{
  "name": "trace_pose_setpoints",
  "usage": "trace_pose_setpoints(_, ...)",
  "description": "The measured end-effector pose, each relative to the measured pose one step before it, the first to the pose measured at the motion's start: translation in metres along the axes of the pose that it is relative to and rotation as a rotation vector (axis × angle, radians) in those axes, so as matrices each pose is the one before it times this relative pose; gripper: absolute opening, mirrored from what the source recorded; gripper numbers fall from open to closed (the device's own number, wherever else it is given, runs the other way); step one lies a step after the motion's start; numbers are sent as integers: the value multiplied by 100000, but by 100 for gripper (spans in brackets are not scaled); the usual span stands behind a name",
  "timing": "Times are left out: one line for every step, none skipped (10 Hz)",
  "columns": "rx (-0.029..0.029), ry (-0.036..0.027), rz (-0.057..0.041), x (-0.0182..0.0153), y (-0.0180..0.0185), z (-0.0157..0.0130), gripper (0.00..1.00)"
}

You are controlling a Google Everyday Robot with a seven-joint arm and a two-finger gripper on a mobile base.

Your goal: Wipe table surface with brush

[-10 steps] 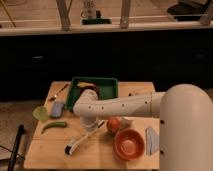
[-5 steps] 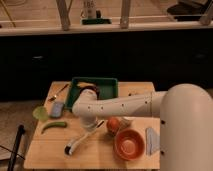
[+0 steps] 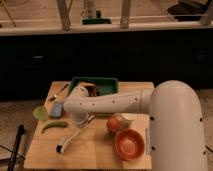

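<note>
Slanting across the light wooden plank table surface (image 3: 95, 156), the slim white-handled dish brush (image 3: 73, 137) is seen with its dark bristle head down on the boards near the front left corner. The middle of its handle is clamped in the closed two-finger gripper (image 3: 89, 120). A curved green vegetable (image 3: 52, 126) is placed near it, and a round orange bowl (image 3: 129, 144) well apart.

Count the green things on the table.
3: green tray at the back, pale green round thing at the left edge, green vegetable beside it. The arm may hide others. The gripper grips the brush mid-table.
</note>
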Motion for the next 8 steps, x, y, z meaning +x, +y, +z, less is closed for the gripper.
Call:
trace_pose_setpoints(304,-1744,-5485,-1522,-284,-63,0)
trace_pose_setpoints(-247,-1145,-3729,-1071,178,50,0)
trace_pose_setpoints(-748,-613,-4302,-1060,560,10,0)
trace_pose_setpoints(-482,-199,-836,-243,368,33,0)
trace_pose_setpoints(-922,167,11,208,577,31,0)
trace_pose_setpoints(-1673,1234,2351,1392,1404,-10,0)
trace_pose_setpoints(-841,1085,2185,1237,1048,-36,0)
trace_pose_setpoints(-623,1370,2801,1518,895,-71,0)
